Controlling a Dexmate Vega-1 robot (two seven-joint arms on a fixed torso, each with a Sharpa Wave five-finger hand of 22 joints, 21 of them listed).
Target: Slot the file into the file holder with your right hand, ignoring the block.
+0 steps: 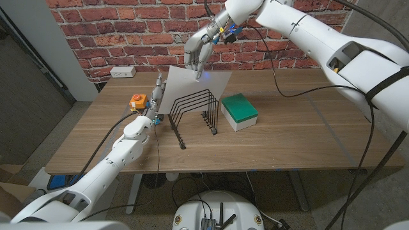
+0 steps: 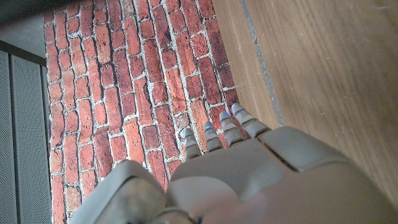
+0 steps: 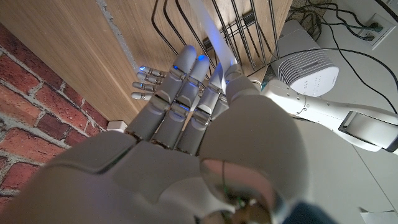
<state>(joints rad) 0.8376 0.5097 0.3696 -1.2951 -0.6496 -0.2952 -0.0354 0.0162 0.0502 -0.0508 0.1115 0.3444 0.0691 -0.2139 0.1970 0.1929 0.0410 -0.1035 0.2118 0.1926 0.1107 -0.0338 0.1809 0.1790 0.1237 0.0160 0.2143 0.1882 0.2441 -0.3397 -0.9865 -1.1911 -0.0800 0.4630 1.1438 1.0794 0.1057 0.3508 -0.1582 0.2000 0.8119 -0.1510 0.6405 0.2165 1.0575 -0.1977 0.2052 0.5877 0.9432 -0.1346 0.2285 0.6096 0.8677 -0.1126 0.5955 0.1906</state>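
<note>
Here, the right hand (image 1: 199, 52) pinches the flat white paper file (image 1: 192, 86) by its top edge.
It hangs over the black wire file holder (image 1: 195, 114) on the wooden counter (image 1: 287, 134); the left hand (image 1: 155, 101) holds nothing, fingers straight.

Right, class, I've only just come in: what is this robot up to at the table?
The robot's right hand holds a white file by its top edge, above and behind a black wire file holder. The file is not yet in a slot. The left hand waits by the holder's left side, holding nothing. A green block sits to the holder's right, and an orange object to its left.
</note>
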